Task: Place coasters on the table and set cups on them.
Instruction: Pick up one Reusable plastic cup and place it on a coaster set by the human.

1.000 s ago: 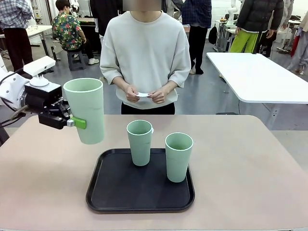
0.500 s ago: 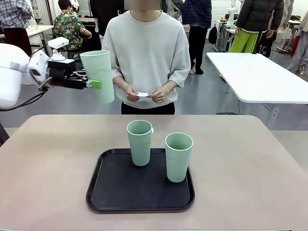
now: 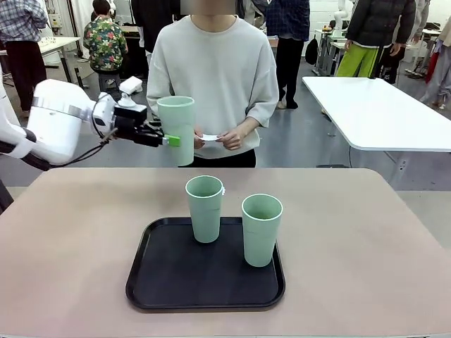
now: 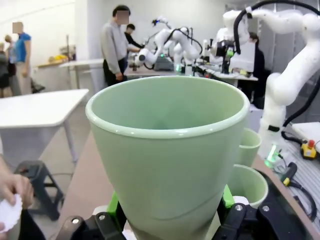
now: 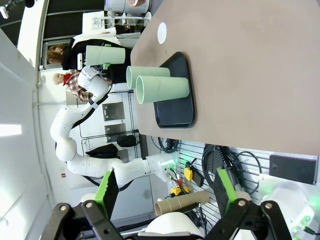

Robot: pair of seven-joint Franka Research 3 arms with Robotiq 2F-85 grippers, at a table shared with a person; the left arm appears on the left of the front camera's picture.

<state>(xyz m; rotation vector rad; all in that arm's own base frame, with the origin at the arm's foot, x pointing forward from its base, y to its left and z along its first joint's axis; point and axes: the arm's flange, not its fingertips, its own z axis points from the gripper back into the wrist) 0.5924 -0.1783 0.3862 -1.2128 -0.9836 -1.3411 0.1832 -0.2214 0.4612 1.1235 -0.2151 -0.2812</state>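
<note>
Front view: the left tool (image 3: 171, 140) is clamped on the side of one cup (image 3: 176, 127), held upright in the air over the counter's (image 3: 70, 239) far edge. It is just beside the person's hands (image 3: 232, 139), which pinch a white coaster (image 3: 208, 138). Two other cups (image 3: 204, 208) stand on the black tray (image 3: 162, 282).

Left wrist view: green pads (image 4: 114, 207) squeeze the tapered wall low down; such a smooth taper could slide or tip, I judge.

Right wrist view: the right tool (image 5: 165, 192) stands apart, empty.

Lowering before the coaster lies flat risks bumping those hands
</note>
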